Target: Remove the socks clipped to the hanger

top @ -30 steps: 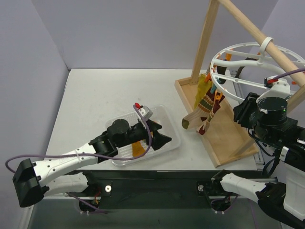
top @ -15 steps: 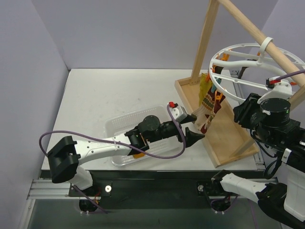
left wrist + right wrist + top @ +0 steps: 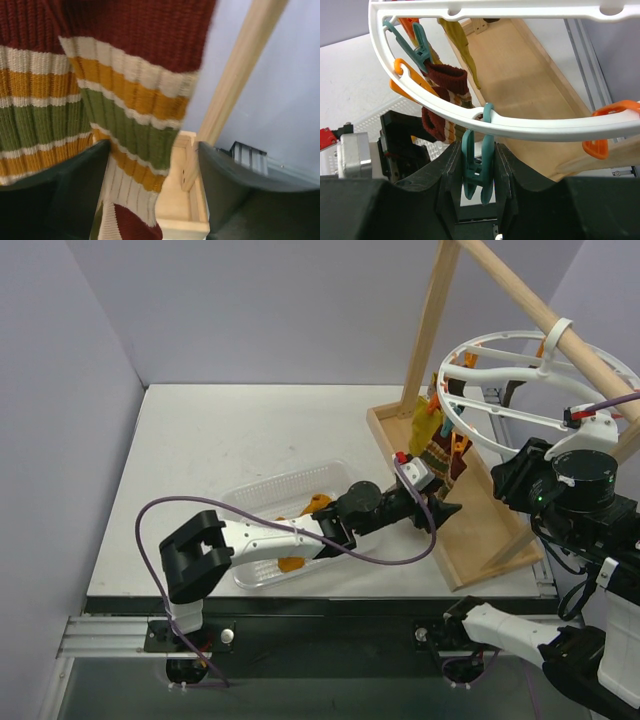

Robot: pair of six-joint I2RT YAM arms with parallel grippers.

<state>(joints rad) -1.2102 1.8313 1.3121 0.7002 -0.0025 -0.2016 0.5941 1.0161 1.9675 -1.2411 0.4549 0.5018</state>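
Looked down on a white worktop (image 3: pixel 220 430) boxed in by pale lilac walls. Found a wooden pole frame (image 3: pixel 428 330) standing on a shallow wooden base at the right side, the hanger (image 3: pixel 500 337) hooked over its sloping pole and hanging tilted above that base. Traced the left arm (image 3: pixel 270 538) from the near left edge across a clear plastic basket (image 3: pixel 250 502) toward the frame. Caught the left gripper (image 3: pixel 445 510) right at a striped sock (image 3: pixel 437 452); in the left wrist view, jaws spread wide, that sock dangling between them unpinched. Placed the right gripper (image 3: pixel 479 172) just under the hanger's rim on its near right side, jaws pressed against both sides of a teal clip (image 3: pixel 469 150). Counted three socks clipped side by side at the ring's left edge: two striped socks, brown-cuffed with cream, mustard and green bands, and a mustard-yellow sock (image 3: pixel 425 425) just behind them. Spotted mustard-yellow fabric (image 3: pixel 292 563) lying in the basket, off the hanger. Picked out smaller orange clips (image 3: pixel 397 65) and a second teal clip (image 3: pixel 422 42) along the rim.
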